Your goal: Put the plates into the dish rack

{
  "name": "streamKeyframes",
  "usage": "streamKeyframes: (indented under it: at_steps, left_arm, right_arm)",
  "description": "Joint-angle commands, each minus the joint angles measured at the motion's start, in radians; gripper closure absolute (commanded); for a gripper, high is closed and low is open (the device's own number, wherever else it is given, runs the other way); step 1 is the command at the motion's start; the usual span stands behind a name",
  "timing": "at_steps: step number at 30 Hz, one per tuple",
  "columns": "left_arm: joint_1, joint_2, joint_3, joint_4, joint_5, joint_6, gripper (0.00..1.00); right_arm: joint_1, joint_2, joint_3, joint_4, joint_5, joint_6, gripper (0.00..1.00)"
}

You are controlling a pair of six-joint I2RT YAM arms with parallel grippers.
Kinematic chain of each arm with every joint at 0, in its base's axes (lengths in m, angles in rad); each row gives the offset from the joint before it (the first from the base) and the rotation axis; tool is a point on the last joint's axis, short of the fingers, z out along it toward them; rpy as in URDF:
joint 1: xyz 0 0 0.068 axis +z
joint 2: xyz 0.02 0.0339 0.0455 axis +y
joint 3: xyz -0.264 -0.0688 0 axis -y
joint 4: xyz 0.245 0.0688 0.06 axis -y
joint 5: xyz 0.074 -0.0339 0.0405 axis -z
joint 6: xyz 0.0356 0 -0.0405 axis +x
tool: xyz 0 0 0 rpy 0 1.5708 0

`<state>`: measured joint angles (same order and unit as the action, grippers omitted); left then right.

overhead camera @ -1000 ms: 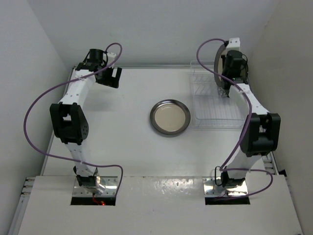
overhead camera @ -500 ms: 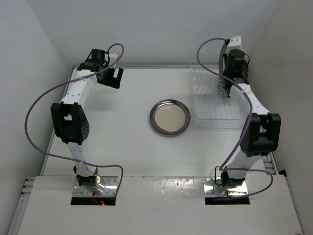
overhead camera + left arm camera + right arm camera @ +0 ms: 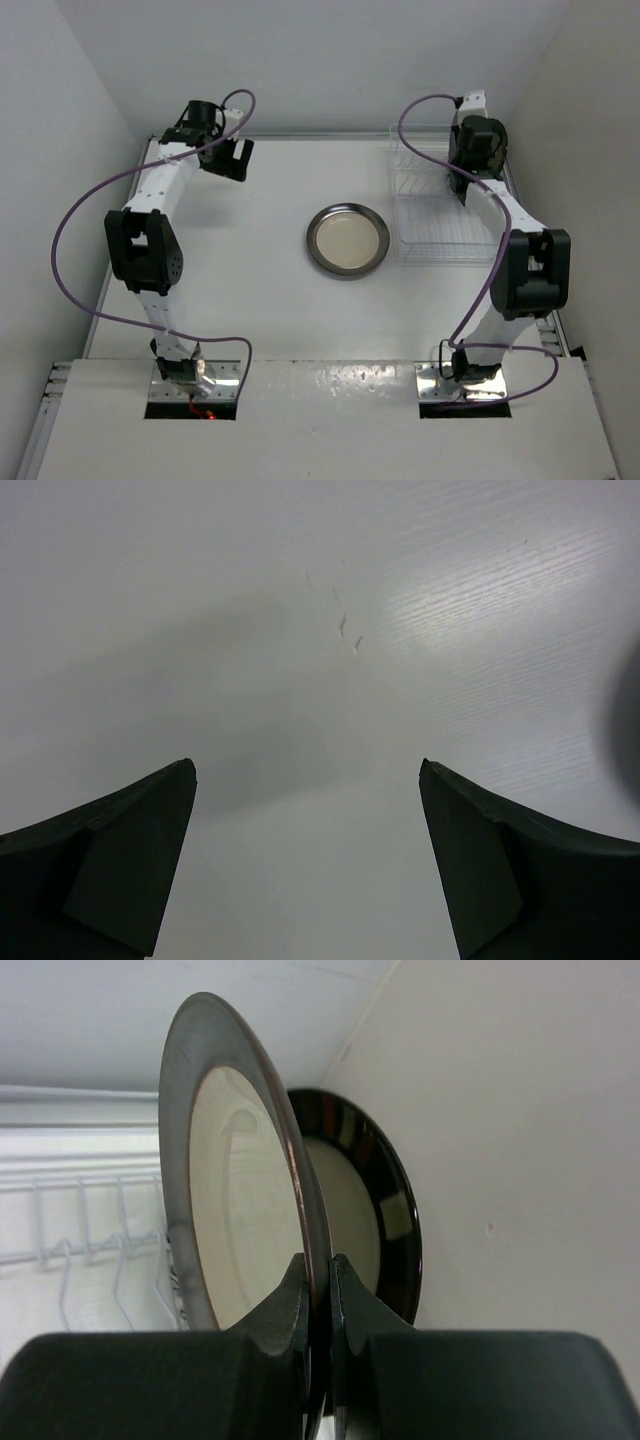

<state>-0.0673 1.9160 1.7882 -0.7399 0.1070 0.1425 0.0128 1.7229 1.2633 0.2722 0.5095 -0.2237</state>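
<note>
White walls close the pale worktop on three sides. The dish rack, clear with thin upright prongs, stands in the far right corner.

The right pincer is above the far part of this rack. Its two fingers are almost together and they pinch the rim of a grey-rimmed plate, one finger on each face. This plate reaches out ahead of the pincer. It stands on its edge and its cream face is turned to the left of the wrist view, toward the rack prongs. Just behind it, on the side of the right wall, stands a dark-rimmed plate, upright too and nearly parallel to the first. Its lower rim is hidden, so I cannot tell which slot holds it, or if the two plates touch.

Three plates are visible in all: these two, and one flat plate that lies face up near the middle of the worktop, just beside the left side of the rack and apart from both arms.

The left pincer hangs near the far left corner with its fingers wide apart, and only bare worktop is between them.
</note>
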Motion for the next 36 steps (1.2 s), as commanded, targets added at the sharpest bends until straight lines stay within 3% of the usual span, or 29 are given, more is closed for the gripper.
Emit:
streamKeyframes:
  at_steps: [1,5,12,15,20,23,24,28,36]
  left_arm:
    - [-0.011,-0.008,-0.004,0.014,-0.004,0.011,0.01]
    - [-0.011,-0.008,-0.004,0.014,-0.004,0.011,0.01]
    - [-0.02,0.002,-0.022,0.014,0.014,0.011,0.01]
    - [-0.02,-0.008,-0.033,0.014,0.072,0.011,0.01]
    - [-0.063,-0.008,-0.081,0.014,0.284,0.032,0.01]
    - [-0.106,0.027,-0.121,0.014,0.411,0.032,0.01]
    - [-0.132,0.041,-0.131,0.014,0.433,0.032,0.01]
    - [-0.181,0.119,-0.165,0.025,0.493,0.011,0.01]
    - [-0.215,0.247,-0.092,0.062,0.468,-0.077,0.01]
  right_arm:
    - [0.029,-0.043,-0.002,0.241,0.096,-0.065,1.0]
    - [0.047,-0.052,0.016,0.189,0.092,-0.054,1.0]
    - [0.041,-0.036,-0.036,0.085,0.09,0.164,1.0]
    - [0.035,-0.022,-0.05,0.055,0.104,0.262,1.0]
    - [0.032,0.0,-0.036,0.012,0.125,0.334,1.0]
    - [0.03,-0.002,-0.035,-0.002,0.132,0.336,0.87]
    - [0.03,-0.008,-0.035,-0.005,0.124,0.337,0.71]
    - [0.029,-0.014,-0.027,-0.066,0.112,0.349,0.46]
    - [0.029,-0.101,-0.019,-0.171,0.035,0.362,0.14]
